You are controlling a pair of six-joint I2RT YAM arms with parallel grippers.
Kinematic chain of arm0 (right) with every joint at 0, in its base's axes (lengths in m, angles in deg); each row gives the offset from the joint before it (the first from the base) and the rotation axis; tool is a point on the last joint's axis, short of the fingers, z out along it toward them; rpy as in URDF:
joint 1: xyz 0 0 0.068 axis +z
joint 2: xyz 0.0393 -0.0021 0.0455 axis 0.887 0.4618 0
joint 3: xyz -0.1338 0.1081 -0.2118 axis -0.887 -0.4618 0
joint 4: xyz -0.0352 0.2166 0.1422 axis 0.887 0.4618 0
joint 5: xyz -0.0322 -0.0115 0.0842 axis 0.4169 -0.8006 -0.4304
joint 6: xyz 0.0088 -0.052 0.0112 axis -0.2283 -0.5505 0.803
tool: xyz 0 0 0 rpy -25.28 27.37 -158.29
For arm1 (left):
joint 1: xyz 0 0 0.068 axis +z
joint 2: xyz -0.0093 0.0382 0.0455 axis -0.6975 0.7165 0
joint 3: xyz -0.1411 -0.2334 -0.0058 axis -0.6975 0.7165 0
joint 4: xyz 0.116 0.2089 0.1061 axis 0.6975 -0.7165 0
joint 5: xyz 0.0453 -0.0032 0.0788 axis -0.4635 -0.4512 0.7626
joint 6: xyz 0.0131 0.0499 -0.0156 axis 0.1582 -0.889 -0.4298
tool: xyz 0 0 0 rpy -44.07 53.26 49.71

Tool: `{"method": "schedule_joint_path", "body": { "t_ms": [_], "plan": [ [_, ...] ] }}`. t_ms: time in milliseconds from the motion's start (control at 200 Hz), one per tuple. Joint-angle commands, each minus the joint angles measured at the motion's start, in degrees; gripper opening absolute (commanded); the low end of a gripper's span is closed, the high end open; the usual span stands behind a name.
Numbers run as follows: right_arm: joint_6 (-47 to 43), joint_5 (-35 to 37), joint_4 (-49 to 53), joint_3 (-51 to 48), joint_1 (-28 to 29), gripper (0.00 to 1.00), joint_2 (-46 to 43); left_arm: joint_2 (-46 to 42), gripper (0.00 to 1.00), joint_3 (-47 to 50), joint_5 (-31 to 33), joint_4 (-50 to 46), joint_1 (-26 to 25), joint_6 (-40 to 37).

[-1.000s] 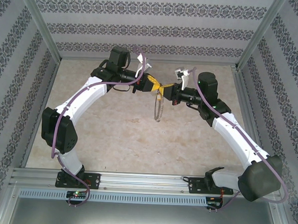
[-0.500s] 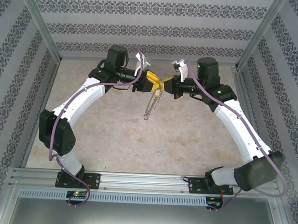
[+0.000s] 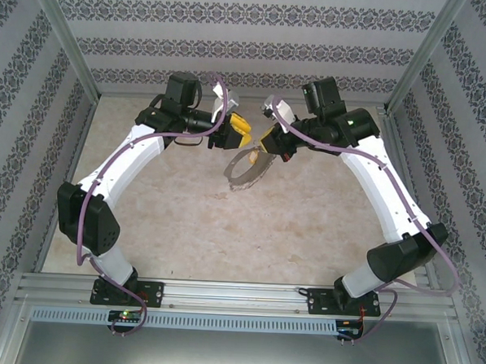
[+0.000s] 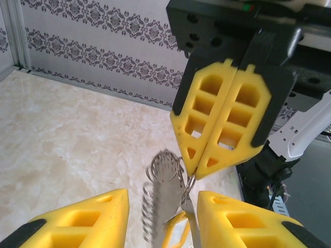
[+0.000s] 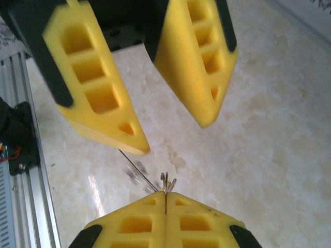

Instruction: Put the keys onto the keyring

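Keyring, large thin metal ring fringed w/ small silvery pieces, hangs in mid-air above beige marbled table, toward the back. Right gripper pinches it at the top, jaws fully closed on the wire. Left gripper is just beside, jaws parted, gripping nothing. Small key, yellow-gold head, greyish blade, appears to dangle by the ring. Judged prob. threaded, not confirmable. Remaining: verify attachment, set ring down.

Shiny metal keyring; tbl glossy.
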Motion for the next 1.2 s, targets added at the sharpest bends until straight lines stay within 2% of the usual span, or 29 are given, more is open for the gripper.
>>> {"method": "schedule_joint_path", "body": {
  "t_ms": [0,290,480,1194],
  "plan": [
    [-2.5,0.6,2.5,2.2,0.3,0.0,-0.3,-0.9,0.4,-2.2,-0.7,-3.6,0.6,-3.0],
    [-2.6,-0.9,1.3,1.7,0.3,0.0,-0.3,1.6,0.4,-5.1,-6.1,-10.5,0.4,-6.8],
    [-2.7,-3.1,0.4,2.0,-0.1,0.0,0.1,3.9,0.39,-7.6,-7.0,-15.6,-0.7,-10.1],
    [-2.8,-5.8,-0.3,2.4,-0.1,0.0,1.2,6.5,0.34,-10.4,-8.2,-18.4,-2.4,-12.0]
  ]
}}
